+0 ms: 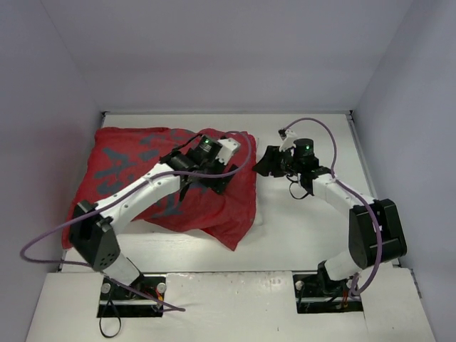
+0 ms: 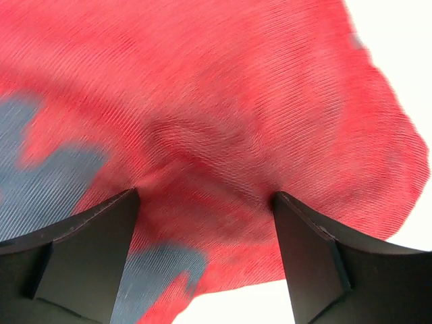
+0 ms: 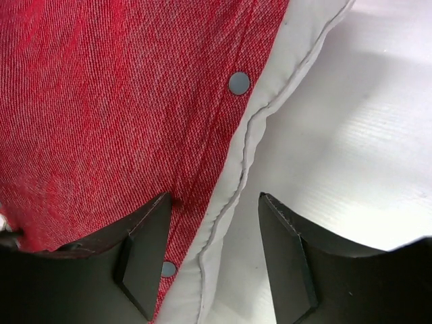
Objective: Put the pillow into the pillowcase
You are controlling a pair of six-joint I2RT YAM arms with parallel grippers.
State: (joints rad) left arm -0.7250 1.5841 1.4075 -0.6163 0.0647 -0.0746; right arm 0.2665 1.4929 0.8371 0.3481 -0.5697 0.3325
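One red pillowcase (image 1: 121, 167) lies at 9 o'clock of surface (image 1: 306, 228), white pillow (image 3: 283, 74) peeking out its 3 o'clock edge. L hand (image 2: 204, 194), spread wide, rests on it. R hand (image 3: 214, 196), also spread, grips nothing, by that edge.

white table (image 1: 299, 235) between pale grey walls (image 1: 214, 50)

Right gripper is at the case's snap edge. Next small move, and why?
Probably close the right gripper on the hem of the pillowcase near the snap, ready to draw it over the pillow. Its jaws stand apart astride that hem, a strip of pillow edge shows outside it, and the left gripper, open, presses the cover down.
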